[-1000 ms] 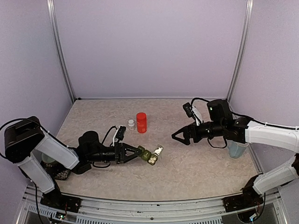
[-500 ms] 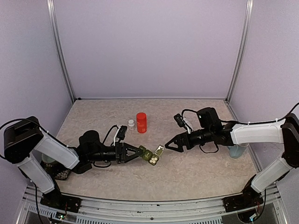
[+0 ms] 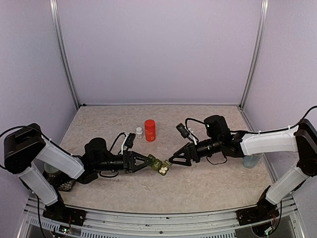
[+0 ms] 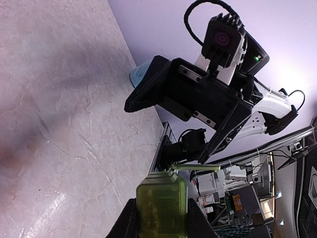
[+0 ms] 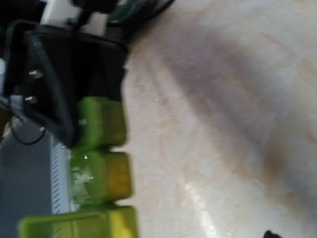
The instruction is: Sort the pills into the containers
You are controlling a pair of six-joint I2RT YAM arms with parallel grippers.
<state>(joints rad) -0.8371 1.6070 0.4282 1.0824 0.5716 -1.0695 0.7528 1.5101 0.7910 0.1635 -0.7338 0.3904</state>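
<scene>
The containers (image 3: 159, 167), a dark green strip with yellowish insides, hang well above the table in front of centre. My left gripper (image 3: 150, 162) is shut on one end of them, and the left wrist view shows the green body (image 4: 162, 208) squeezed between both fingers. Pale pills (image 3: 161, 170) lie in the open end compartment, and one lid (image 3: 168, 161) stands up. My right gripper (image 3: 173, 159) is open, its tips right at that lid. In the right wrist view the strip (image 5: 101, 163) fills the left side, with white marks on its middle cell's lid.
A red bottle (image 3: 149, 130) and a small white-capped vial (image 3: 139, 132) stand behind the containers. A pale blue mug (image 3: 250, 159) sits at the right behind my right arm. A dish of dark bits (image 3: 64, 184) lies under my left arm.
My right arm has reached leftward and down, bringing its open jaws from mid-right up to the containers' raised lid. The left gripper and containers have stayed put.
</scene>
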